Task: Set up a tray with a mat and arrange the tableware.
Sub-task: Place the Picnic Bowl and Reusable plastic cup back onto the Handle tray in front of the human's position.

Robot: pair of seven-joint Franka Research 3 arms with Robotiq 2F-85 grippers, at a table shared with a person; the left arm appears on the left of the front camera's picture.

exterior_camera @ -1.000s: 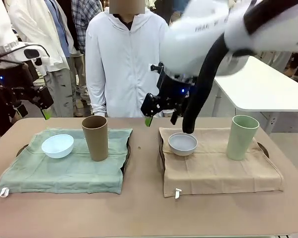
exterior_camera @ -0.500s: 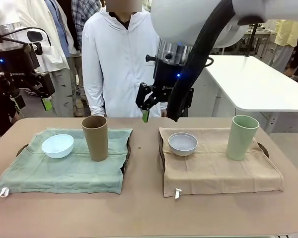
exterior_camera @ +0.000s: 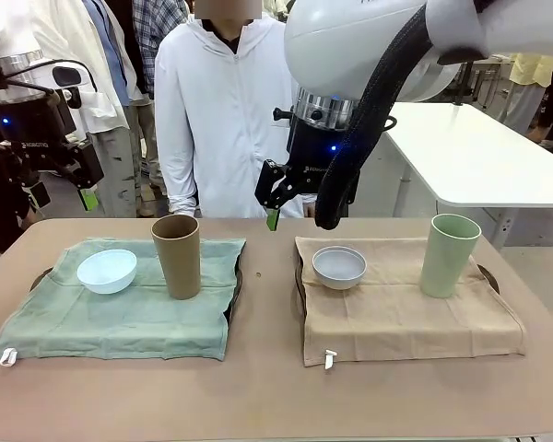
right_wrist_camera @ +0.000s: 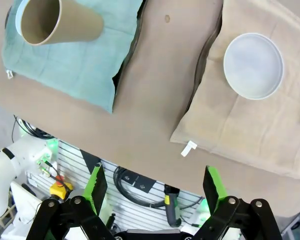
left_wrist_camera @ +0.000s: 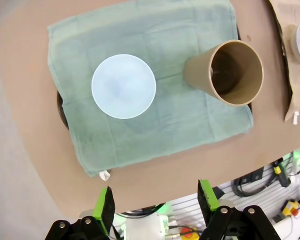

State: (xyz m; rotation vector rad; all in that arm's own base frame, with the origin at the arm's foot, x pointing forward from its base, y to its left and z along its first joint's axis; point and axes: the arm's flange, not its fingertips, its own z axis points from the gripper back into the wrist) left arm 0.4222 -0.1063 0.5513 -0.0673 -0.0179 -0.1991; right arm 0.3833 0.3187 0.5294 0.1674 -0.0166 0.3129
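While both arms hang raised, I read the front view as finished: tan cup [exterior_camera: 176, 255] stands right of the pale blue bowl [exterior_camera: 107, 270]; grey-white bowl [exterior_camera: 339, 266] and green cup [exterior_camera: 449, 254] share the beige mat [exterior_camera: 405, 318]. Right gripper [exterior_camera: 288, 204] has pulled higher since earlier. Left wrist: fingers [left_wrist_camera: 104, 206] wide, empty. Right wrist: fingers [right_wrist_camera: 96, 185] wide, empty.
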